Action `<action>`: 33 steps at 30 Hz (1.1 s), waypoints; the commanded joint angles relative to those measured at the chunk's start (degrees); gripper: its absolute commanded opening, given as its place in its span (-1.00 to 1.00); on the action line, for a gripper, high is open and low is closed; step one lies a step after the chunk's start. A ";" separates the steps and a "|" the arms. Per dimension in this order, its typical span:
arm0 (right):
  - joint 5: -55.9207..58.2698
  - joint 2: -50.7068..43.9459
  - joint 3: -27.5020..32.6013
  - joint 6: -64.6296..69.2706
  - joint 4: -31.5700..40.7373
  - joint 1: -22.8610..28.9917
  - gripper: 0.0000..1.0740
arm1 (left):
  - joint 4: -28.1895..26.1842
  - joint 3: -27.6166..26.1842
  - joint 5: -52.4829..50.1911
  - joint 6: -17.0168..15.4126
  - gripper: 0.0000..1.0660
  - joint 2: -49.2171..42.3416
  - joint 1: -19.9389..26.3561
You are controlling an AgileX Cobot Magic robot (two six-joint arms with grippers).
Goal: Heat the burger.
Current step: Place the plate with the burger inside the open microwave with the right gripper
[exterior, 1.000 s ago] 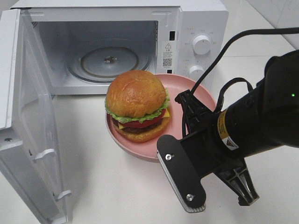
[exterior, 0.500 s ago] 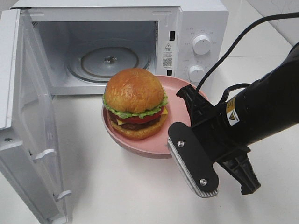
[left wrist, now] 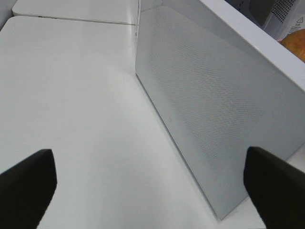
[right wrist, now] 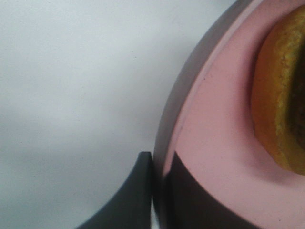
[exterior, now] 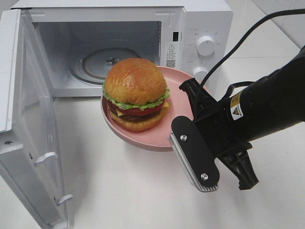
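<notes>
- step in hand, as judged: carry the loaded pink plate into the microwave and set it on the turntable.
- the burger sits on the plate, toward the side away from the grip, just in front of the cavity opening and not yet inside.
- the right gripper is pinched closed on the plate's rim; the right wrist view shows one finger on each side of the rim.
- the left gripper stands fully spread with nothing between its fingers, low over the table beside the outer face of the door.
- the shadow under the plate suggests that it is clear of the table and slightly tilted.
- the grip is at one edge only, so the load hangs off it. hold the plate level and advance slowly, or the burger may slide.
- the bun top looks close to the upper lip of the opening. enter low, just above the cavity floor.
- the door is swung wide on the left and leaves that side free.
- on the right, the gripped rim passes near the control knobs and the cavity's side frame. steer left toward the turntable's centre.
- release only once the plate rests flat, then back straight out.
</notes>
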 commanded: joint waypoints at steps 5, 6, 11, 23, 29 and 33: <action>-5.73 1.95 -1.09 0.57 -1.66 -0.29 -1.00 | -0.23 0.11 -0.06 0.00 0.88 -0.86 0.17; -6.76 2.86 -1.09 1.83 -2.35 -0.23 -1.00 | -0.23 0.11 -0.06 0.00 0.88 -0.86 0.17; -7.91 5.44 -3.21 5.56 -4.13 -0.11 -1.00 | -0.23 0.11 -0.06 0.00 0.88 -0.86 0.17; -7.91 12.49 -11.46 11.00 -6.59 2.18 -1.00 | -0.23 0.11 -0.06 0.00 0.88 -0.86 0.17; -6.30 16.21 -15.93 11.06 -6.65 2.52 -1.00 | -0.23 0.11 -0.06 0.00 0.88 -0.86 0.17; -4.98 17.76 -18.05 11.63 -6.65 2.52 -1.00 | -0.23 0.11 -0.06 0.00 0.88 -0.86 0.17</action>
